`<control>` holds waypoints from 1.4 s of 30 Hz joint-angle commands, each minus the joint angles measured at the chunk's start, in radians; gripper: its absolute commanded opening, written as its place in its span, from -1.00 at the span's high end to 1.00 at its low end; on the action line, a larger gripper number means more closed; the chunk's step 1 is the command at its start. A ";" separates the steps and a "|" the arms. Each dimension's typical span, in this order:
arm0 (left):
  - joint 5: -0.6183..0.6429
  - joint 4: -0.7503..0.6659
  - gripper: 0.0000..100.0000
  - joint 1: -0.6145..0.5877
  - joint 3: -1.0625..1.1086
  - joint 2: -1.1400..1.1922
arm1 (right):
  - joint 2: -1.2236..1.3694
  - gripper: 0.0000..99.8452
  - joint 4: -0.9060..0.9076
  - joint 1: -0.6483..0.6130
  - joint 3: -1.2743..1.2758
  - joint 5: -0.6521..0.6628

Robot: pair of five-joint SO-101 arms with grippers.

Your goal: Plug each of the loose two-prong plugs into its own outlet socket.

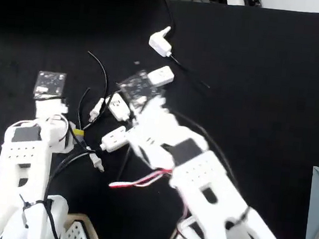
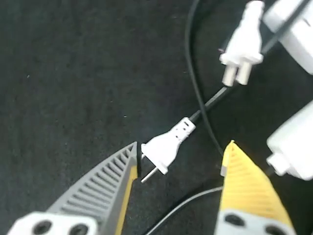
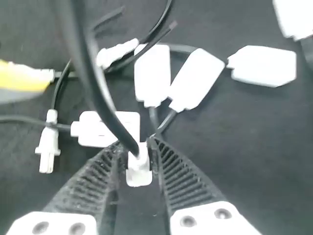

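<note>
Left gripper [image 2: 182, 145]: grey and yellow ribbed fingers spread wide above the black tabletop [image 2: 73, 73], with a loose white two-prong plug on a black cord [image 2: 164, 148] lying ungripped between them, prongs just beside the grey finger. Right gripper [image 3: 138, 147]: black ribbed fingers pinched tight on a second white plug with a black cord [image 3: 138, 172], just beside a cluster of white rectangular outlet sockets [image 3: 152, 73]. A third white two-prong plug [image 2: 240, 49] lies free near the sockets.

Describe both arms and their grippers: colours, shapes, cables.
Left arm and right arm are white with black motor sections; red-and-white wires trail beside the right one. Left gripper: ribbed fingers, one grey, one yellow. Right gripper: black ribbed fingers on white bases.
</note>
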 commanded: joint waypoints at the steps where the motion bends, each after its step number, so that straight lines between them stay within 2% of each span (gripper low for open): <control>1: 0.017 -0.034 0.45 -0.033 0.012 -0.018 | 0.122 0.98 -0.063 -0.057 -0.070 -0.031; 4: 0.014 -0.037 0.45 -0.036 0.028 -0.025 | 0.168 0.98 -0.118 -0.081 -0.065 -0.032; 20: 0.012 -0.037 0.45 -0.036 0.036 -0.026 | 0.182 0.98 -0.465 -0.028 0.114 -0.034; 37: 0.012 -0.034 0.45 -0.036 0.036 -0.020 | 0.331 0.98 -0.465 0.002 0.056 -0.048; 42: 0.012 -0.035 0.45 -0.036 0.036 -0.020 | 0.331 0.98 -0.465 -0.049 0.059 -0.077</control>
